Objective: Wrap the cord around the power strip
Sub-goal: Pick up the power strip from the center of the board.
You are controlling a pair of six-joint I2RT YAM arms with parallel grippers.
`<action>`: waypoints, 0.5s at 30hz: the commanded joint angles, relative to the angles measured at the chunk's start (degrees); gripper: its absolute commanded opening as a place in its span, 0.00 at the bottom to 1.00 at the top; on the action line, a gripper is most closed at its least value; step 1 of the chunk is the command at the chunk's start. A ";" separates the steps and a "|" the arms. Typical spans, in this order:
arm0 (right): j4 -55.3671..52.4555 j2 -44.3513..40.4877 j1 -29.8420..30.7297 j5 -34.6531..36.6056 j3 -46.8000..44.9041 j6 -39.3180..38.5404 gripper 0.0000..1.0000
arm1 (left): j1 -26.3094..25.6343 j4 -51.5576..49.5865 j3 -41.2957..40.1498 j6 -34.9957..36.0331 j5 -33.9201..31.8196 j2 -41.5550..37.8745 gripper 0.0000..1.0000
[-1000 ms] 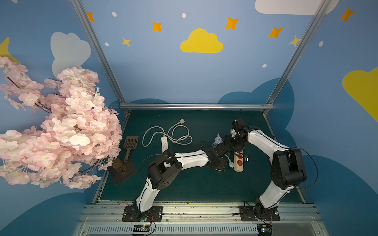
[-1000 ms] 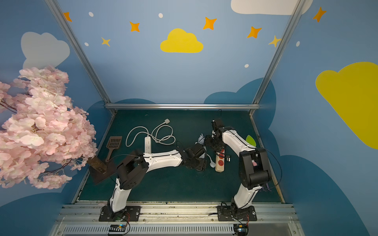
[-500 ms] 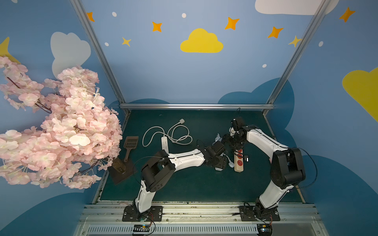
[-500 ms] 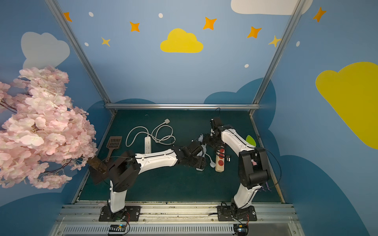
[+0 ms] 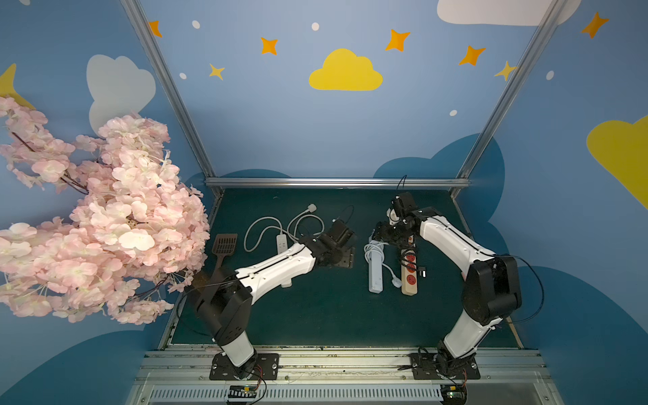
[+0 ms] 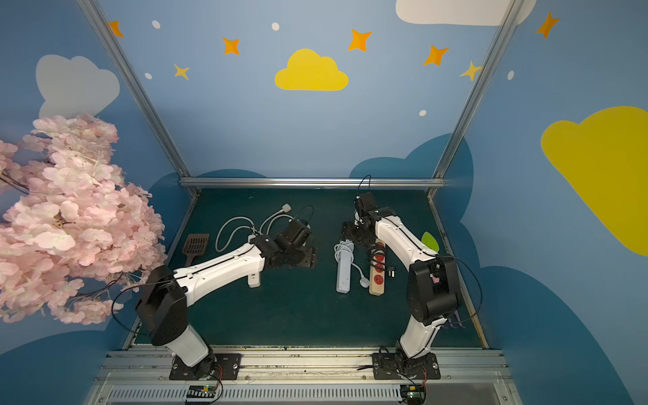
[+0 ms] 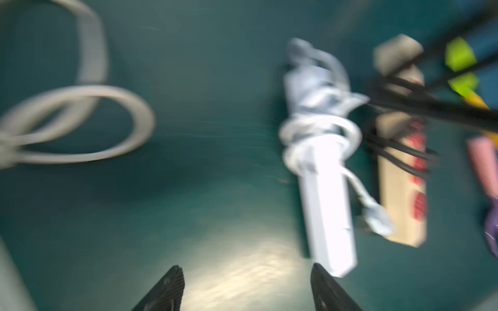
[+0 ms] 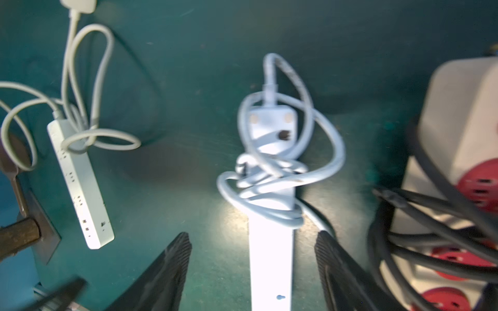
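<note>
My left gripper (image 5: 345, 257) hangs over the green mat (image 5: 315, 315), near the white strip (image 5: 375, 277). That strip lies lengthwise, its cord (image 5: 372, 250) bundled round the far end and its plug (image 5: 396, 282) loose beside it. My right gripper (image 5: 381, 234) sits above that bundle. A beige strip (image 5: 409, 280) lies just beside.

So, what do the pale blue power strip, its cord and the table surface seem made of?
The pale blue power strip: likely hard plastic, glossy; it glares. Its cord: probably rubbery sheath, matte; bends in soft loops. The table surface: perhaps smooth vinyl; dull green.
</note>
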 commanded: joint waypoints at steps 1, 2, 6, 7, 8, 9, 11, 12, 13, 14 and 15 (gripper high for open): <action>-0.97 1.81 3.06 1.10 2.26 -0.48 0.75 | 6.37 -6.46 -6.58 2.47 -5.50 -5.11 0.75; -0.44 2.24 3.71 0.88 2.56 -0.30 0.75 | 8.43 -5.97 -8.37 3.34 -5.32 -6.08 0.75; -0.43 5.51 6.20 -0.20 5.34 0.07 0.75 | 15.82 -7.10 -10.36 4.42 -5.62 -5.59 0.75; -0.60 6.40 6.68 -0.48 6.20 0.07 0.74 | 17.03 -6.69 -10.28 4.84 -5.86 -5.02 0.75; -0.62 6.98 7.13 -0.65 6.78 0.16 0.74 | 18.01 -6.42 -10.12 5.17 -6.07 -4.43 0.76; -0.69 7.54 7.75 -0.84 7.17 0.23 0.75 | 19.02 -6.06 -9.93 5.57 -6.31 -3.83 0.76; -0.71 8.23 8.71 -0.94 7.91 0.25 0.75 | 20.71 -4.84 -9.74 6.02 -6.12 -1.92 0.76; -0.72 8.58 9.12 -0.99 8.16 0.25 0.75 | 21.72 -4.09 -9.54 6.01 -5.12 -0.71 0.76; -0.81 8.84 9.45 -1.07 8.41 0.25 0.74 | 22.64 -3.25 -9.33 5.95 -3.66 0.61 0.76; -0.88 9.14 9.62 -1.12 8.67 0.33 0.74 | 23.22 -2.67 -9.07 5.95 -2.41 1.66 0.76; -0.98 9.25 9.71 -1.11 8.81 0.38 0.74 | 23.75 -2.23 -8.67 6.03 -1.34 3.00 0.76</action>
